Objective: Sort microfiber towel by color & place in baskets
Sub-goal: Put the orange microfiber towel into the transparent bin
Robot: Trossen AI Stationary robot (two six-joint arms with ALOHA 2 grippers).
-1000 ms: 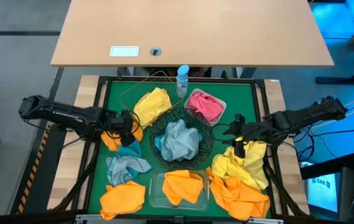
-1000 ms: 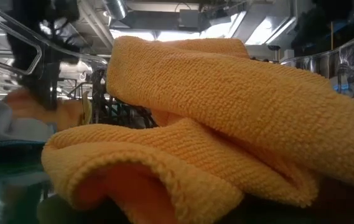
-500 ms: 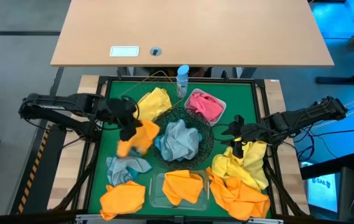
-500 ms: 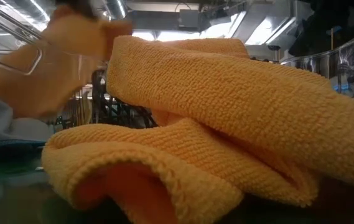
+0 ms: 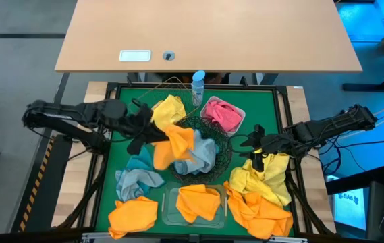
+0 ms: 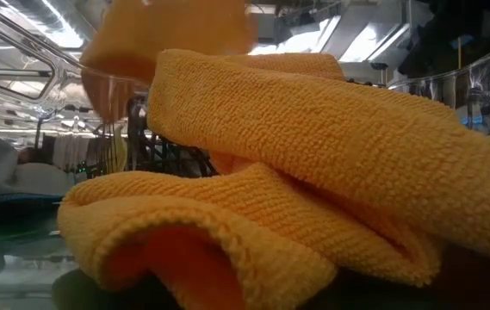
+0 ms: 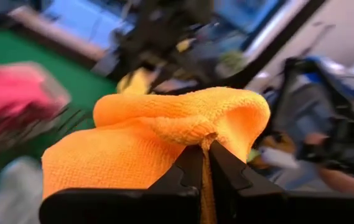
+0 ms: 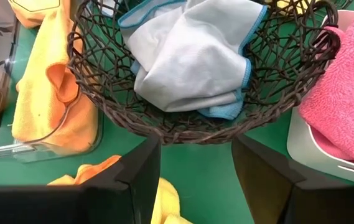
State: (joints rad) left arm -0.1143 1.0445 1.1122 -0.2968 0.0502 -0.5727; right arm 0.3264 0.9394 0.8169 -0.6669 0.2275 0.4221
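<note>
My left gripper (image 5: 155, 133) is shut on an orange towel (image 5: 173, 146), which hangs over the left rim of the black wire bowl (image 5: 227, 150). A grey-blue towel (image 8: 189, 56) lies in that bowl. The copper wire basket (image 5: 138, 101) holds a yellow towel, the white tray (image 5: 242, 115) a pink one, and the clear tub (image 5: 168, 209) an orange one. My right gripper (image 5: 255, 145) is open above the mat, right of the bowl, touching nothing. My left gripper pinches the orange towel between its two fingers at a bunched fold (image 7: 209, 138) on the towel's upper edge; the number of layers does not show. The towel is lifted clear of the mat and drapes below and ahead of the fingers (image 7: 192, 163), slack.
Loose towels lie on the green mat: a grey-teal one (image 5: 138, 177) and an orange one (image 5: 134, 214) at the near left, a yellow one (image 5: 262, 177) and an orange one (image 5: 259, 212) at the near right. A blue-capped bottle (image 5: 198, 86) stands at the far edge.
My left gripper has risen from the mat's left side and swung toward the right, carrying the orange towel. The towel is lifted clear of the mat and now hangs at the black bowl's left rim.
</note>
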